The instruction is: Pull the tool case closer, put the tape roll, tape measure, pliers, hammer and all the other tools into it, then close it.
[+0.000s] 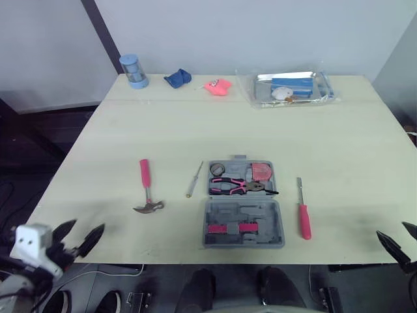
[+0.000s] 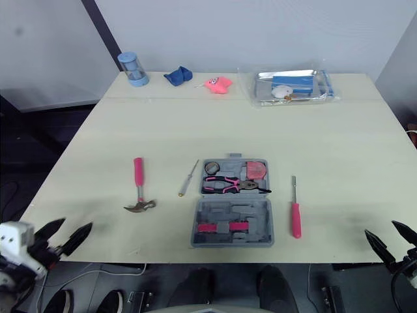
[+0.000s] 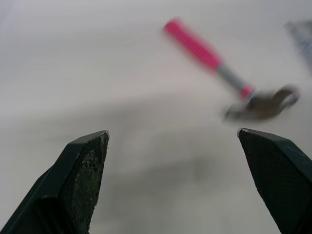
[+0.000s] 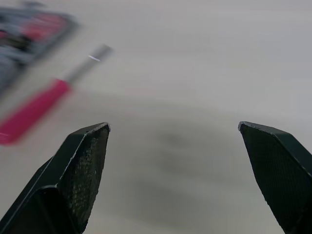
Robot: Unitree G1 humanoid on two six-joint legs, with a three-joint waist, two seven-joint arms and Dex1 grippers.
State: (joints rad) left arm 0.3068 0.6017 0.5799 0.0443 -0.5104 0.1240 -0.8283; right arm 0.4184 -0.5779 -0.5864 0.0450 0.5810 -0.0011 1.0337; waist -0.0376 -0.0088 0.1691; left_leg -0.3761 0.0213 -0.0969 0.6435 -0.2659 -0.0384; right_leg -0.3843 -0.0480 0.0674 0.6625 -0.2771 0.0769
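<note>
The pale table point(image 1: 365, 150) in front of me carries 8 things. Along its far edge, from my left, are a blue jar point(image 1: 133, 70) standing upright, a crumpled blue thing point(image 1: 177, 78), a pink thing point(image 1: 217, 86) and a clear plastic bag point(image 1: 290, 88) lying flat. Nearer me, in a loose row, a hammer point(image 1: 147, 190) with a pink handle lies with its head toward me. A thin screwdriver point(image 1: 194, 179) lies just beside the open grey tool case point(image 1: 242, 212). On the case's right, apart from it, lies a red-handled screwdriver point(image 1: 304, 220), handle toward me.
</note>
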